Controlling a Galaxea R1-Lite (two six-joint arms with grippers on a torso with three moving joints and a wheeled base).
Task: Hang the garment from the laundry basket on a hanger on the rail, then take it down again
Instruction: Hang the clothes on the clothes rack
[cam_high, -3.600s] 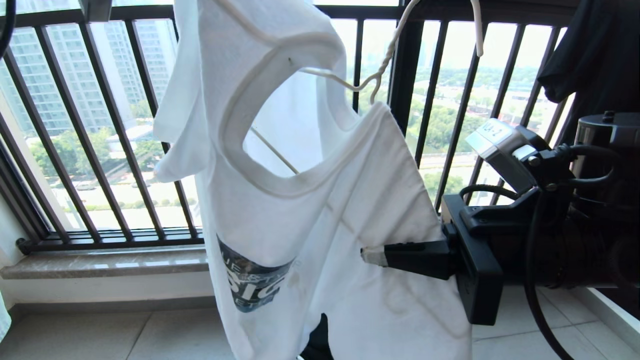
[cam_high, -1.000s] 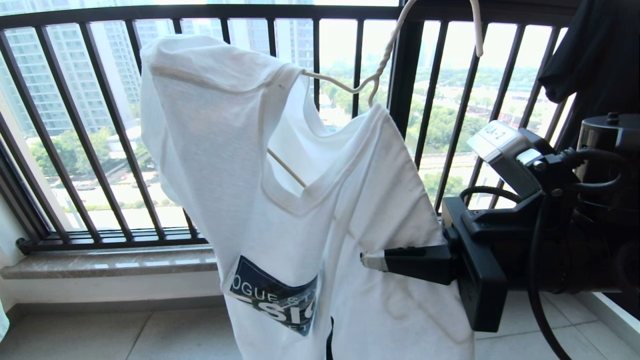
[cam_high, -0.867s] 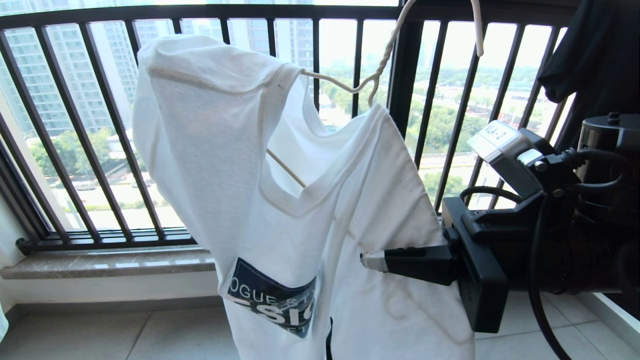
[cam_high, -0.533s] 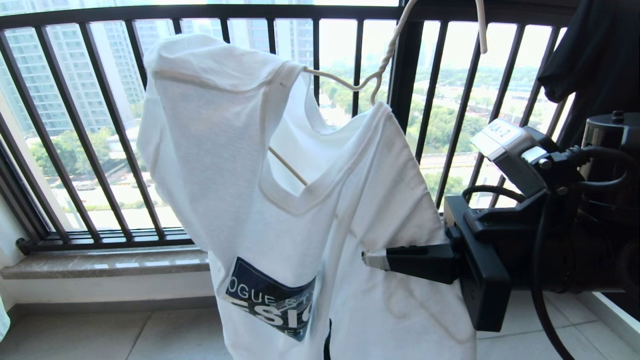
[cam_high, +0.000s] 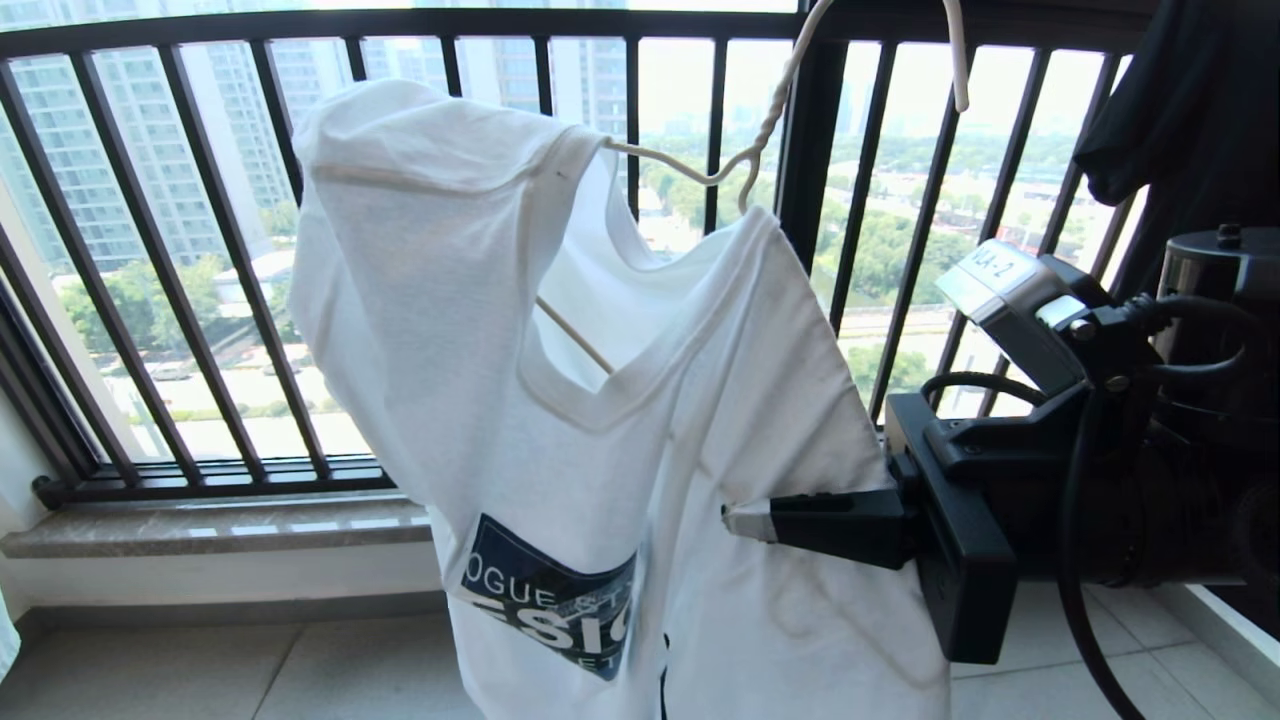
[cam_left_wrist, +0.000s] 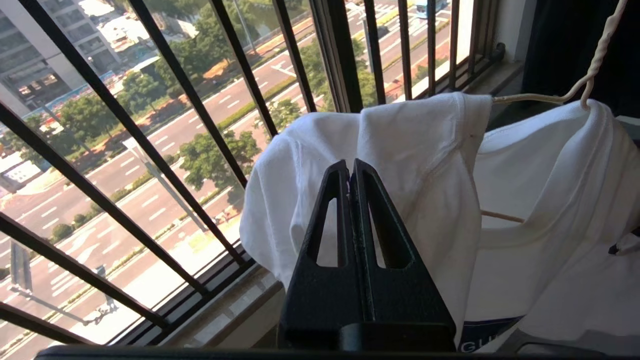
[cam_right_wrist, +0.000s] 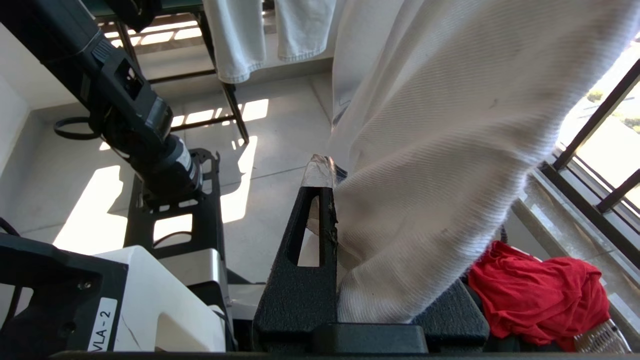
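The white garment (cam_high: 620, 430) with its dark blue chest print hangs on the cream wire hanger (cam_high: 770, 110). The hanger's hook runs up out of the head view, and the rail is out of view. My right gripper (cam_high: 745, 520) is shut on the garment's side below the sleeve, with cloth bunched between its fingers (cam_right_wrist: 332, 175). My left gripper (cam_left_wrist: 350, 162) is shut with nothing in it, pointing at the garment's (cam_left_wrist: 415, 150) other shoulder from a short way off. It is outside the head view. A bit of woven rim (cam_right_wrist: 602, 340), apparently the laundry basket, shows low down.
The dark barred balcony railing (cam_high: 640, 120) and a stone sill (cam_high: 200, 525) stand just behind the garment. A black garment (cam_high: 1190, 120) hangs at the upper right. A red cloth (cam_right_wrist: 535, 290) lies below. My left arm (cam_right_wrist: 135, 115) and a white cloth (cam_right_wrist: 250, 35) are behind.
The garment's left shoulder, earlier pulled up with the neck stretched wide, now lies over the hanger's arm and has only swayed a little since. The right gripper has kept still.
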